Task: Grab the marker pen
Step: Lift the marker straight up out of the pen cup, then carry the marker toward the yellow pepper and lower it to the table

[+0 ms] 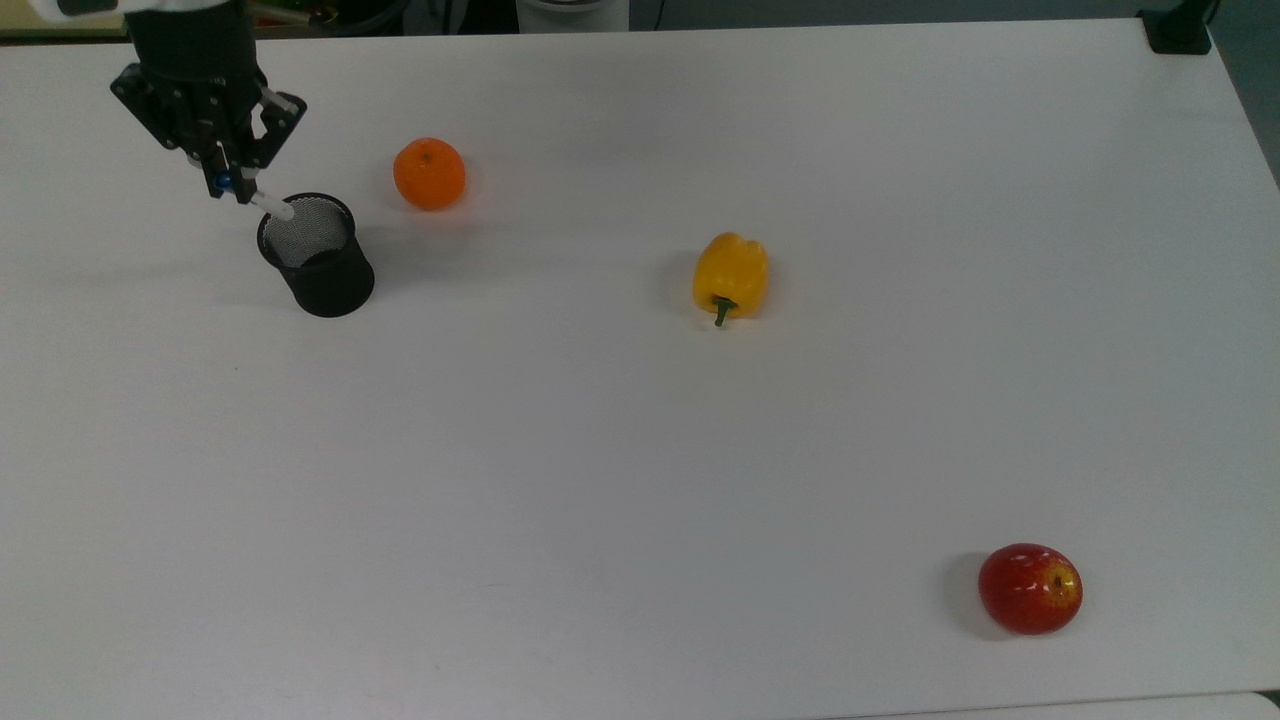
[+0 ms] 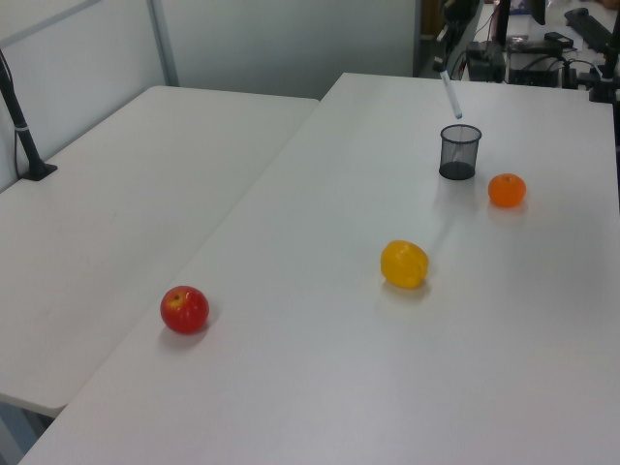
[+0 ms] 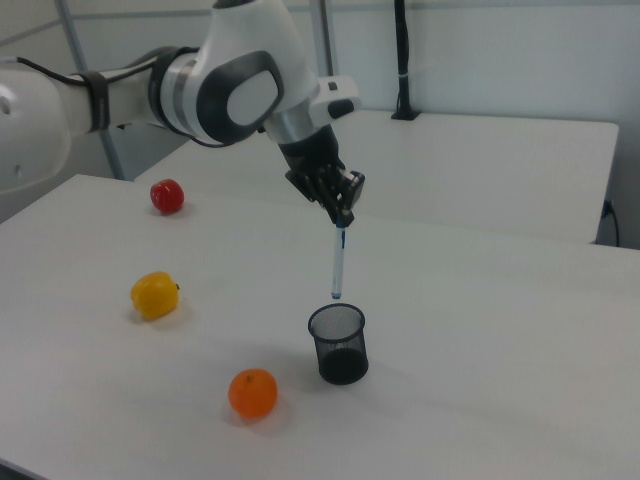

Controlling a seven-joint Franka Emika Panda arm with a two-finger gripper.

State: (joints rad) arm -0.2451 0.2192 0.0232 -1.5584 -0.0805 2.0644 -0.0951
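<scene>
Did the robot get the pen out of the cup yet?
Yes, nearly finished. The hand is shut on the marker pen and holds it upright above the black mesh cup; the pen's lower tip hangs clear over the rim. What is left looks like carrying it away from the cup.

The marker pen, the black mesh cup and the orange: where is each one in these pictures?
marker pen (image 3: 337, 265): right view, middle of its white barrel, hanging from the hand.
black mesh cup (image 3: 338, 348): right view, its side wall.
orange (image 1: 429, 174): top view, middle of the fruit.
</scene>
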